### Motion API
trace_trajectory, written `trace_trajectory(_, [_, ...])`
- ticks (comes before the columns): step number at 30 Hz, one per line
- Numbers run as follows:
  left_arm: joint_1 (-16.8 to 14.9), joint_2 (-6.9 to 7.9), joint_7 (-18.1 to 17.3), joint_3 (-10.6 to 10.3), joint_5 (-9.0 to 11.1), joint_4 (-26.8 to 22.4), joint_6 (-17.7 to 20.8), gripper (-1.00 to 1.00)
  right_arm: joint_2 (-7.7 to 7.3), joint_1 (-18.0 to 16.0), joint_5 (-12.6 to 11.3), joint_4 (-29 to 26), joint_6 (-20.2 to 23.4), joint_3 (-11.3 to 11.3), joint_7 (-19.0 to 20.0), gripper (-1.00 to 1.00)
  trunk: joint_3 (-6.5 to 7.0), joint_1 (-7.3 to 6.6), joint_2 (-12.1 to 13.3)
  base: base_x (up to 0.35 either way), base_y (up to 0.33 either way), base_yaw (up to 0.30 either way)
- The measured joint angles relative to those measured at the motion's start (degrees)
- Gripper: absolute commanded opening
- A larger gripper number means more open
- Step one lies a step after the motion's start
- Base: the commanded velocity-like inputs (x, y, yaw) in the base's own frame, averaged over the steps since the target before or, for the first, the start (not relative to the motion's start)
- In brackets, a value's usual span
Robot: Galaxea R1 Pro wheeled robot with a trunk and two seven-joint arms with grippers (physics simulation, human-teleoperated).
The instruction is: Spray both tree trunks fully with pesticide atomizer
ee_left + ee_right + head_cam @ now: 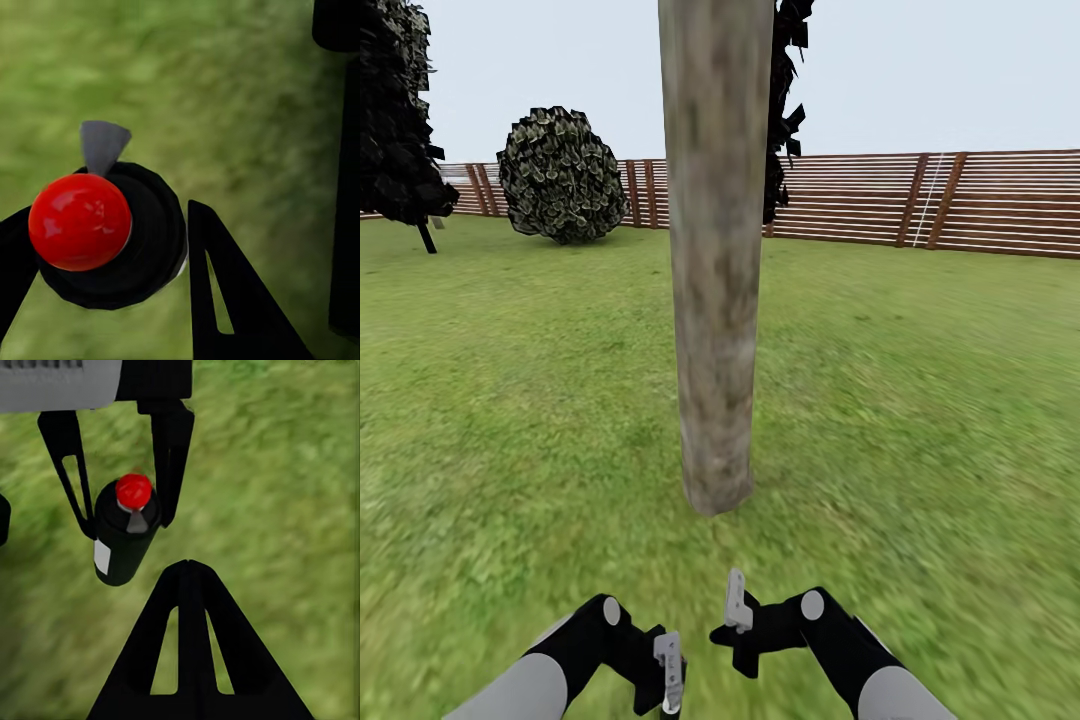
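A thick, pale grey-brown tree trunk (pixel 715 250) rises from the lawn straight ahead, a short way beyond both grippers. I cannot make out pesticide on its bark. My left gripper (pixel 670 682) is low at the front, shut on the pesticide atomizer (pixel 124 544), a black can with a red knob (pixel 80 221) and a small grey nozzle (pixel 103 144). Its fingers (pixel 171 450) clamp the can's sides. My right gripper (pixel 735 600) is beside it, shut and holding nothing, with its joined fingertips (pixel 187 577) aimed toward the can.
Green garden lawn (pixel 920 400) spreads all around. A brown slatted fence (pixel 960 205) closes the far side. A thin-stemmed black tree stands at the far left, and a round bush to the right of it. Dark foliage (pixel 788 100) shows behind the trunk.
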Motion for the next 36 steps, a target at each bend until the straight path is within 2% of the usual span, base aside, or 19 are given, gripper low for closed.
trace_trajectory(12, [0.0, -0.65, 0.2, 0.0, 0.5, -0.4, -0.3, -1.00, 0.08, -0.6, 0.0, 0.0, 0.0, 0.0, 0.0, -1.00, 0.00, 0.00, 0.0, 0.000, 0.000, 0.000])
trace_trajectory(25, [0.0, -2.97, 0.3, 0.2, 0.9, -3.1, -0.3, -1.00, 0.09, -0.6, 0.0, 0.0, -0.1, 0.0, 0.0, -1.00, 0.00, 0.00, 0.0, 0.000, 0.000, 0.000])
trace_trajectory(36, [0.0, -3.18, 0.2, 0.2, 1.8, -4.4, -0.4, -1.00, 0.07, -0.7, 0.0, 0.0, -0.1, 0.0, 0.0, -1.00, 0.00, 0.00, 0.0, 0.000, 0.000, 0.000])
